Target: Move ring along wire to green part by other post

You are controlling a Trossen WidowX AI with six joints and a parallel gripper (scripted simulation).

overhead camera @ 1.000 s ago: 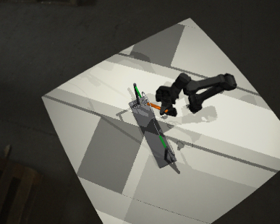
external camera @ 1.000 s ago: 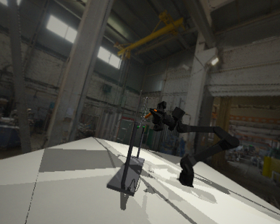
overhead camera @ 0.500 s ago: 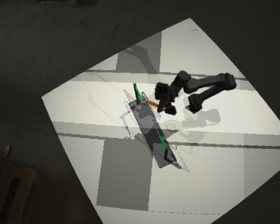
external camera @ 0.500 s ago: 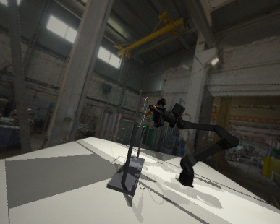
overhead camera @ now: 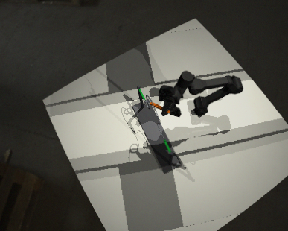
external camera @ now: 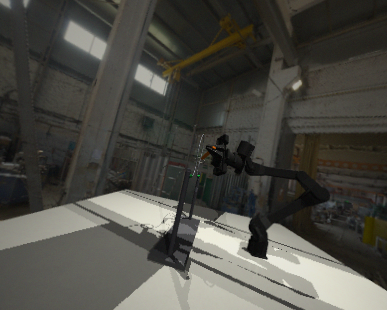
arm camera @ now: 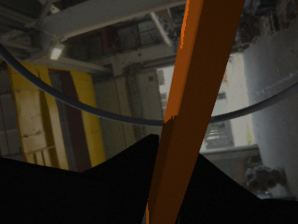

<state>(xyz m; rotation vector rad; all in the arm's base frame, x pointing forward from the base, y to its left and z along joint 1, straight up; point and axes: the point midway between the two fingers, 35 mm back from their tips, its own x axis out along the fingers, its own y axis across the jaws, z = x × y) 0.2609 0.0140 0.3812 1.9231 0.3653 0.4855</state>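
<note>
The orange handle (overhead camera: 155, 106) (external camera: 205, 156) (arm camera: 192, 90) is tilted, held at its far end by my gripper (overhead camera: 170, 112) (external camera: 214, 148), which is shut on it. In the wrist view the dark fingers stand on both sides of the handle. The ring is small and faint at the handle's other end, near the lower end of the upper green part (overhead camera: 141, 94). Whether it touches the wire cannot be told. The grey wire (arm camera: 120, 119) curves behind the handle in the wrist view. The other green part (overhead camera: 167, 146) is near the lower post.
The dark base plate (overhead camera: 159, 158) (external camera: 159, 251) carries two upright posts; the nearer post (external camera: 179, 212) stands in front in the exterior view. The arm reaches over from the right side of the base. Shadows cross the pale table (overhead camera: 94, 130).
</note>
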